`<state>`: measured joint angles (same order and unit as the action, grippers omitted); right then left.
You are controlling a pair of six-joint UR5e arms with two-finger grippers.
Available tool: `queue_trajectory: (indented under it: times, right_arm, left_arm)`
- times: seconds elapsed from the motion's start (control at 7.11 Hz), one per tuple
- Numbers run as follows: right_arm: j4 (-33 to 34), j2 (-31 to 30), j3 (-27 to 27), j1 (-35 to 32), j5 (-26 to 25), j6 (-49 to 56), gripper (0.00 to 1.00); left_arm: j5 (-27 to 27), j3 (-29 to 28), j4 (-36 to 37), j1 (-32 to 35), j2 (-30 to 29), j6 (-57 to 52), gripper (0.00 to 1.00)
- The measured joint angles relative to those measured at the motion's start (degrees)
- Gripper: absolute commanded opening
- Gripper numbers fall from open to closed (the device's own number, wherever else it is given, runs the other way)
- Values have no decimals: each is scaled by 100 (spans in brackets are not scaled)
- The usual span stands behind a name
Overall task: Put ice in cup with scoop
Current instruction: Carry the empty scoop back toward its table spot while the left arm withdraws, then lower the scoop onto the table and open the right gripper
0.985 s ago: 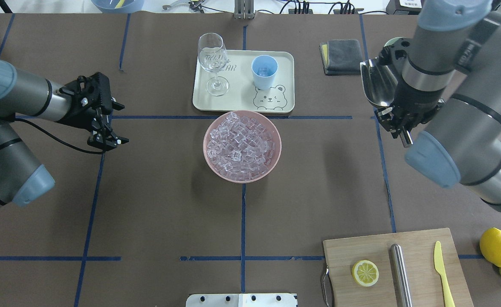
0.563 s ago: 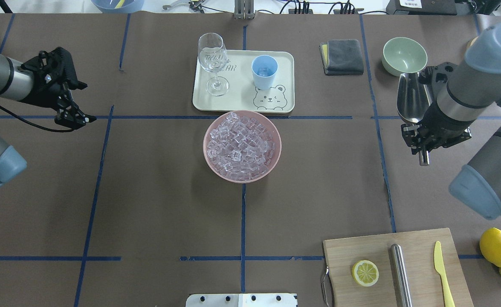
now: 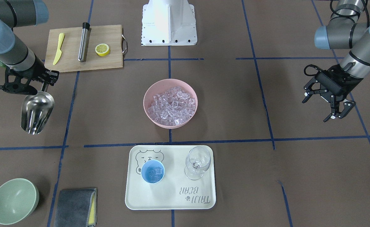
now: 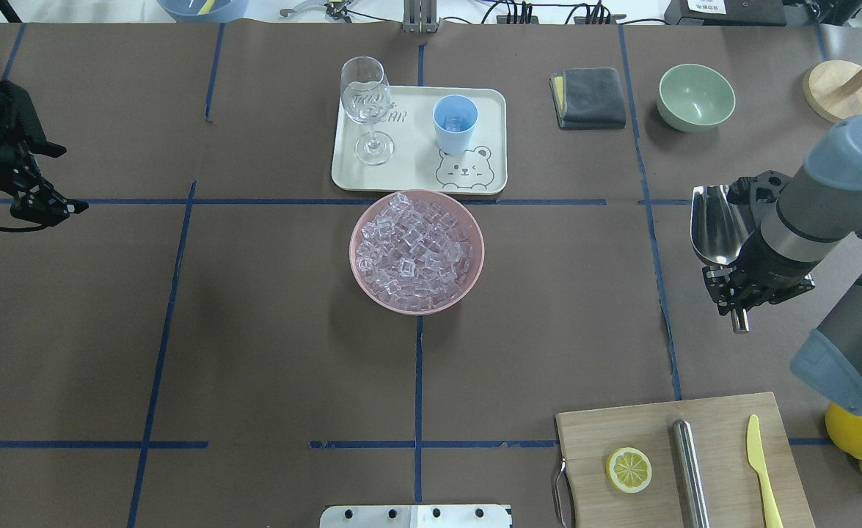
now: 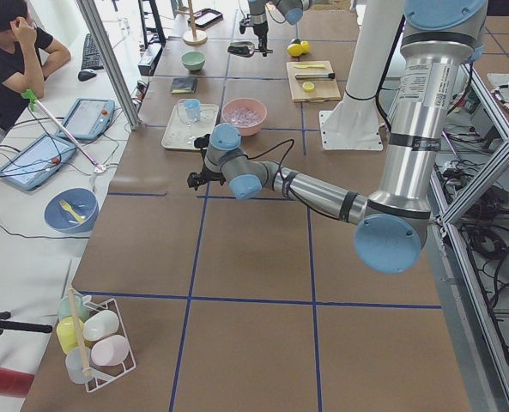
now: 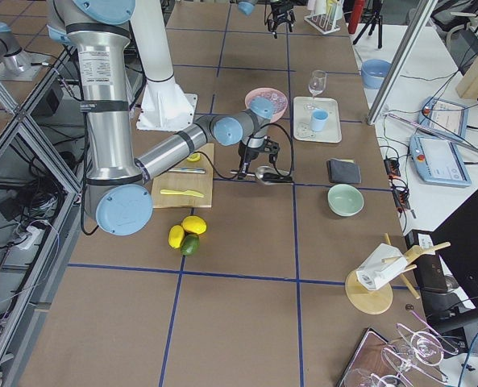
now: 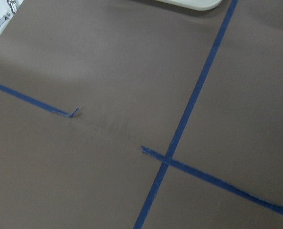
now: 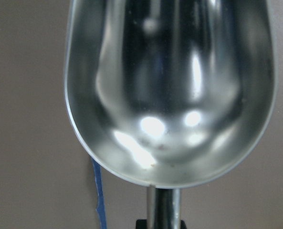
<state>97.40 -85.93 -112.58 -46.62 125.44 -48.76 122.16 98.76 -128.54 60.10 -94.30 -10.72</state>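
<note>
Ice (image 4: 414, 249), in many small clear cubes, is heaped in a round pink bowl (image 4: 353, 257) at the table's middle. A few more cubes are seen inside the small light-blue handleless cup (image 4: 455, 123), which is stood upright on a cream rectangular tray (image 4: 416, 176) printed with a bear, just beyond the bowl. A clear stemmed glass (image 4: 366, 103) is stood on the same tray, beside the cup but apart from it. The shiny stainless-steel scoop (image 4: 715, 231) is held by its thin straight handle in the right gripper (image 4: 735, 293), whose 2 fingers are closed on that handle. The scoop is carried above the table well to the robot's right of the bowl, its trough turned up and its mouth pointed away from the robot. In the right wrist view the trough is shown empty. The left gripper (image 3: 321, 107) is hung over bare table far on the robot's left, its 2 fingers spread wide with nothing between them.
</note>
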Motion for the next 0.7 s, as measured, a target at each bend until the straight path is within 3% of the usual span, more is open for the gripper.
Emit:
queue_trajectory:
  times: [0.7]
  right_arm:
    - [-71, 17, 500, 113, 17, 247, 0]
  left_arm:
    - [12, 24, 59, 5, 88, 1, 100]
